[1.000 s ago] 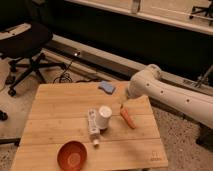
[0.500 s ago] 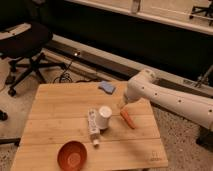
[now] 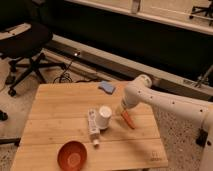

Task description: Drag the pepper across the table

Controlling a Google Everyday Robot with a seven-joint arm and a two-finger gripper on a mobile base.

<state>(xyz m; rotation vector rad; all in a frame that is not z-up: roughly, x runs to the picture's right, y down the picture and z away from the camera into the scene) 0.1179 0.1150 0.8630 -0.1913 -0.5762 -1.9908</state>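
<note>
**Approach to the pepper.** The tool (image 3: 121,108) is hanging at the tip of the white arm (image 3: 165,102), which is reaching in from 3 o'clock over the right half of the worktop (image 3: 55,107). Its jaws are standing apart and clamping nothing. At 5 o'clock from the tool, just beside it, the pepper (image 3: 128,120) is lying flat on the planks, tapering toward 5 o'clock. Whether the tool is touching its upper end cannot be told. At 9 o'clock from the pepper, a white cup (image 3: 105,117) is sitting against a bottle (image 3: 93,128) lying on its side. A blue cloth (image 3: 106,87) is resting toward 11 o'clock at the far edge, and an orange-red bowl (image 3: 72,155) toward 7 o'clock. Judged from this layout, the reach is nearly finished, while the whole drag across the worktop is remaining.
</note>
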